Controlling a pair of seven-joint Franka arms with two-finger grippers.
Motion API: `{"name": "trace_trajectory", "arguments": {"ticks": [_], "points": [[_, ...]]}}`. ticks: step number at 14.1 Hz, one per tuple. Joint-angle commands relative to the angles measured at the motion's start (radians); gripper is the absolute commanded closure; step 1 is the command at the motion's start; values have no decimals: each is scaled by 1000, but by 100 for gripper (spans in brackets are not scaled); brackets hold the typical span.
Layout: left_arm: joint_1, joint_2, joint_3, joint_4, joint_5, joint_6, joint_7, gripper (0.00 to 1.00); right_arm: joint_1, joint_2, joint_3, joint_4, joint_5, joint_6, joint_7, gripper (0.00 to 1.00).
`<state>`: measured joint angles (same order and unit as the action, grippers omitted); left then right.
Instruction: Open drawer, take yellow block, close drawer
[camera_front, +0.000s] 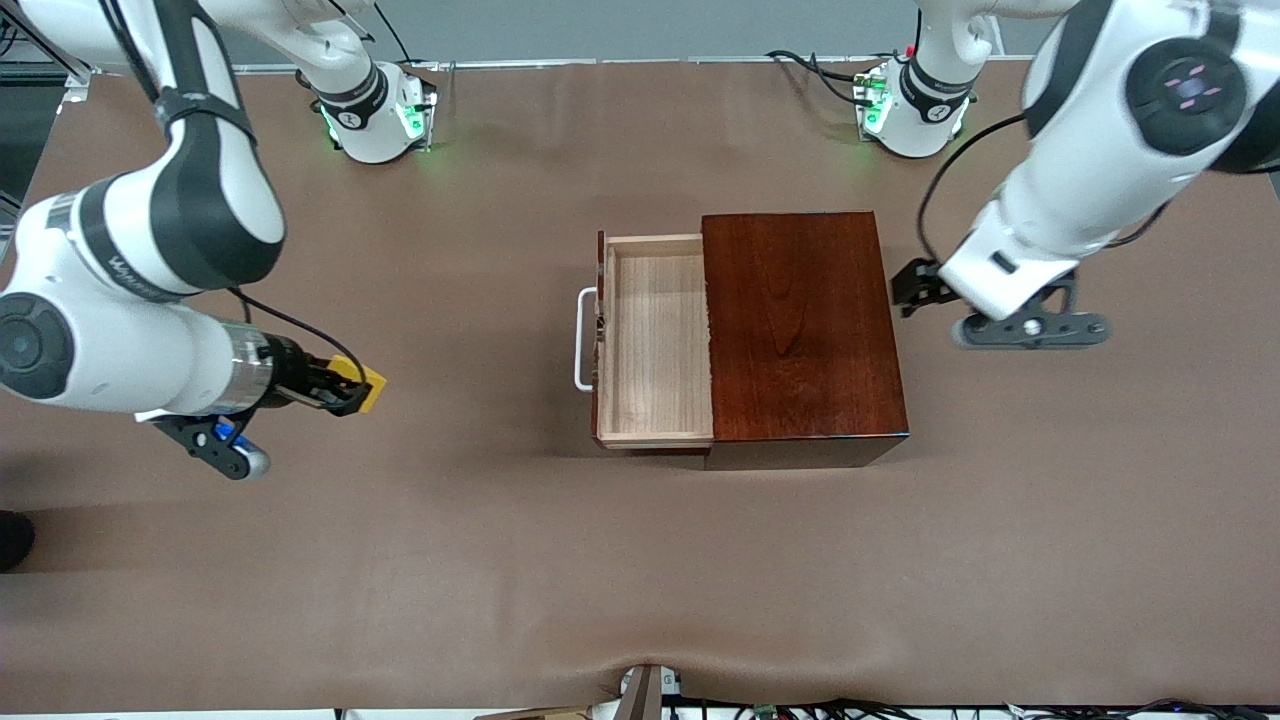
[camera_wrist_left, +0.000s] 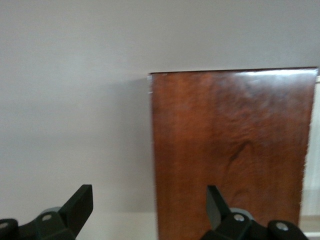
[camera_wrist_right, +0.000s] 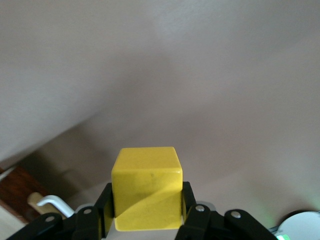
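The drawer stands pulled out of the dark reddish-brown box, its pale-wood tray bare inside, with the white handle toward the right arm's end. My right gripper is shut on the yellow block over the table, well clear of the drawer; the block fills the right wrist view between the fingers. My left gripper is open and holds nothing, high above the box at the left arm's end; the box top shows in the left wrist view.
The brown table cover spreads around the box. Both arm bases stand along the table's edge farthest from the front camera. Cables lie at the edge nearest the front camera.
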<state>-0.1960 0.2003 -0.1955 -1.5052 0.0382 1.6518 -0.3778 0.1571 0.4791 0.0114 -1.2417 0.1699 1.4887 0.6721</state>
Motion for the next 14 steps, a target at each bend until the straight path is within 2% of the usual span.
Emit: {"name": "trace_trajectory", "arguments": {"ticks": [1,5,7,10,14], "points": [[-66,109,-1,130,-7,17,-87,0,-43,-91,12,-151,-12,33,-124,100],[-196,183,1,178,-6,135,-338,0,-108,-178,12,-348,-46,142,-314,100],[-270,243,15,238,-6,196,-461,0,-122,-220,12,-448,-67,203,-374,100],[-330,316,18,275,-6,278,-542,0,-158,-225,12,-522,-102,234,-477,100],[-460,416,88,319,-6,345,-714,0,-195,-246,12,-668,-147,372,-558,100]]}}
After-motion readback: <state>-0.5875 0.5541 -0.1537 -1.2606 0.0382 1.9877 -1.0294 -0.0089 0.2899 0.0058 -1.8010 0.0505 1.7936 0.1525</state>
